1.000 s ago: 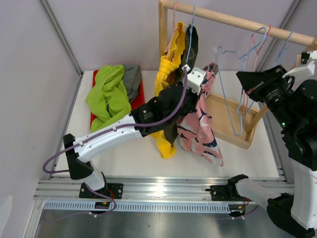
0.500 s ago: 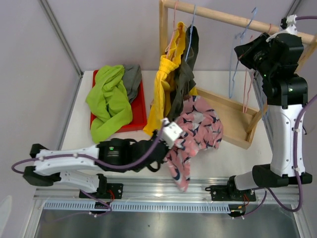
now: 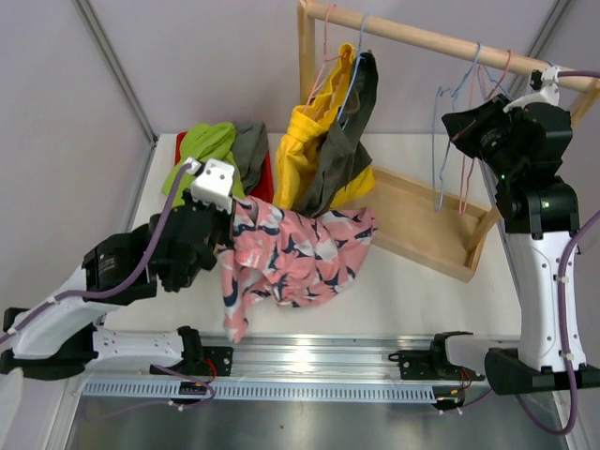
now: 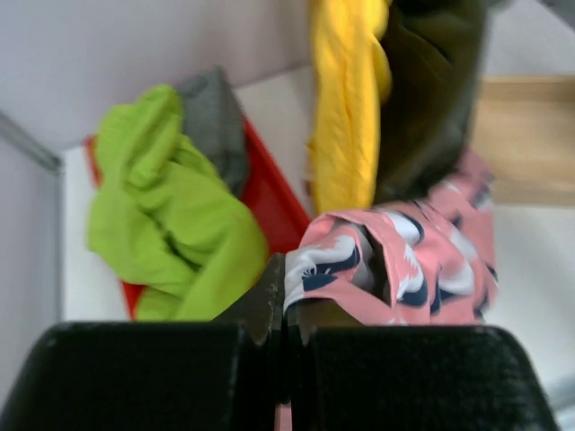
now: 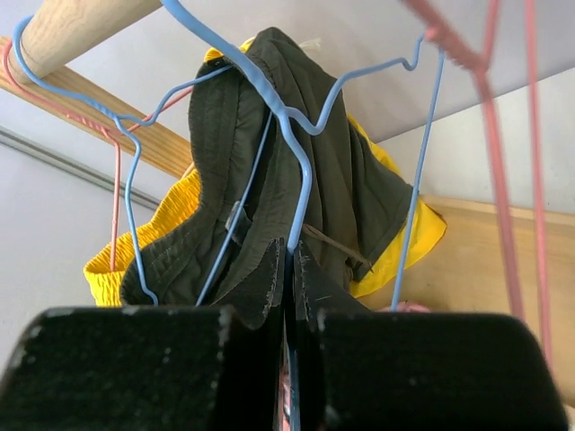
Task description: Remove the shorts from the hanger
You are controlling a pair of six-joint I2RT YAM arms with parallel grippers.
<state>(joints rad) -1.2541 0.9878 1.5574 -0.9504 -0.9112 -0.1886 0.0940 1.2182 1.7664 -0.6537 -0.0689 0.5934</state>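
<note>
left gripper [image 4: 286,269] clamped on pink floral shorts [image 3: 300,255], off the rack [image 3: 412,36] over the counter [image 3: 422,291], likely pile-bound; right gripper [image 5: 289,256] pinches blue hanger [image 5: 308,193] to steady it; yellow shorts [image 3: 300,155], olive shorts [image 3: 349,131] left hanging.

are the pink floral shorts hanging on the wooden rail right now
No, the pink floral shorts are pinched in the left gripper over the table, off the wooden rail.

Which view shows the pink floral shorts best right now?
Top external: the whole pink floral shorts spread from the left tool. Left wrist shows only the pinched fold; right wrist, barely a pink sliver.
</note>
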